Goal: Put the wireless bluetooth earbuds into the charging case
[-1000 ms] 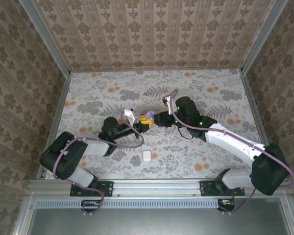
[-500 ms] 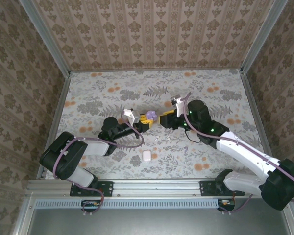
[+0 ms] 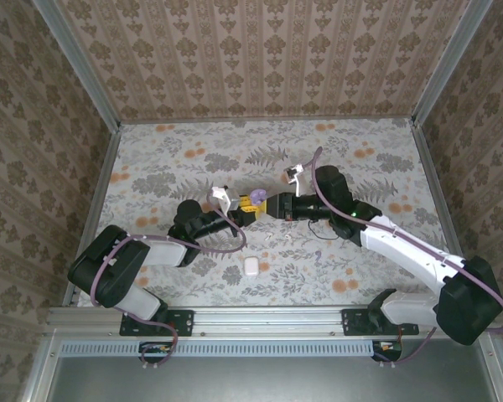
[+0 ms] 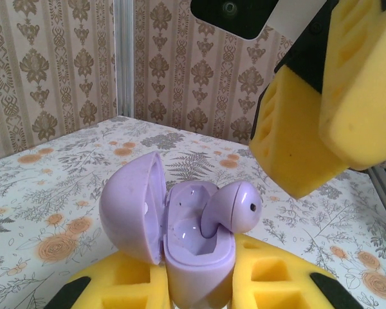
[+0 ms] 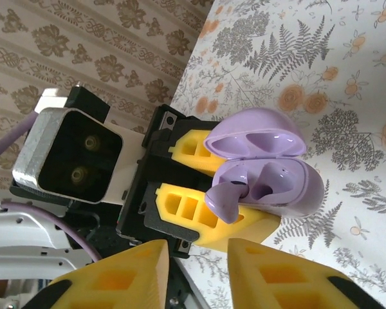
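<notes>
1 table (image 3: 360, 142), floral top, patterned walls on 3 sides.

2 arms: L arm (image 3: 121, 268) & R arm (image 3: 402, 247) both reach to mid-table & meet tip to tip.

2 grippers, yellow foam pads.
- L gripper (image 4: 199, 286) is clamped on the purple charging case (image 4: 193, 257). One pad sits each side of its base, w/ the case upright & held up off the top.
- R gripper (image 5: 198, 254) has jaws apart w/ nothing btwn them. Its tips are just beside the case & pointed at the open top, not touching. In the L wrist view they hang above & right of the bud.

2 cases:
- The purple one has its lid (image 4: 132, 212) hinged open, standing up at the side.
- 1 white case (image 3: 251, 266) lies on the table nr the front edge, well apart from both grippers.

1 purple earbud (image 4: 235, 206) sits in one well of the purple case. It's tilted, w/ the rounded head sticking up over the rim. The 2nd well beside it shows glossy. The bud is just in front of the R gripper's gap, not inside it.

2 tiny white pieces (image 3: 278, 239) lie on the table btwn the grippers & the white case. Too small to tell more.
</notes>
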